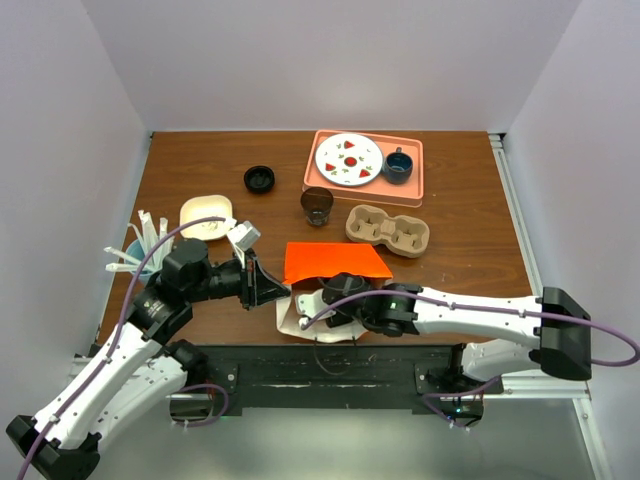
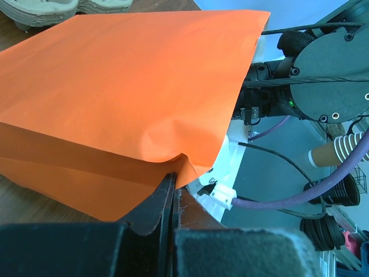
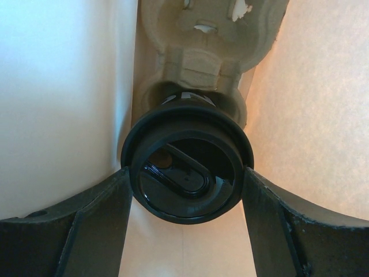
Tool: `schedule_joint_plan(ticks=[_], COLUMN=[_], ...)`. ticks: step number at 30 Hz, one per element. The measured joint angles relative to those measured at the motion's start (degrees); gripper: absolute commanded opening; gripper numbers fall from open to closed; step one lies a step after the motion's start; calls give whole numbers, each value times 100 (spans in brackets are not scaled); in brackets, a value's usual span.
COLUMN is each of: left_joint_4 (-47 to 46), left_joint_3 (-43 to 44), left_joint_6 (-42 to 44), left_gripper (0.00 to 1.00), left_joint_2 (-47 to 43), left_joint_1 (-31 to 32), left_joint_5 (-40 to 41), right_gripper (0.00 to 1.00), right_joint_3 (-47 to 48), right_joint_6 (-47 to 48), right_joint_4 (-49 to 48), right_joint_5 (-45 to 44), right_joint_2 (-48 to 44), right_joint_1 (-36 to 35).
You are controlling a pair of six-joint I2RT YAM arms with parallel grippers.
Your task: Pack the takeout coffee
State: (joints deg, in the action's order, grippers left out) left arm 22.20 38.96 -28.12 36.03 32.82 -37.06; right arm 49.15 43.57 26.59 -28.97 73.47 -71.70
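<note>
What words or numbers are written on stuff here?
No text here can be read.
takeout coffee cup: white marks just under the lid, mostly hidden, unreadable.
orange bag: plain, no print showing.

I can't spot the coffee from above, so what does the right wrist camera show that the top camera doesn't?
Only the right wrist view shows the lidded coffee cup. The right tool grips it at the lid, and it sits in a cardboard carrier inside the bag. Only the top view shows the tray with its plate and blue mug, and the left tool at the bag's edge. Both views show the bag itself.
</note>
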Motion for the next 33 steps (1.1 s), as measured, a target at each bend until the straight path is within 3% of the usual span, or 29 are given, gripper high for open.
schedule_joint_plan(ticks=[23,33], left_joint_4=[-33,2], left_joint_3=[-109,26], left_joint_6=[-85,-109], left_gripper=[0,3], left_joint_2=[129,328], left_joint_1=[0,0], left_joint_5=[103,151], right_gripper=[44,71], right_joint_3=[-321,-321], right_joint_6=[428,535], right_joint_4=[-973,-1005], right_joint_5=[66,146], right_joint_2=[229,225], right_joint_1=[439,487])
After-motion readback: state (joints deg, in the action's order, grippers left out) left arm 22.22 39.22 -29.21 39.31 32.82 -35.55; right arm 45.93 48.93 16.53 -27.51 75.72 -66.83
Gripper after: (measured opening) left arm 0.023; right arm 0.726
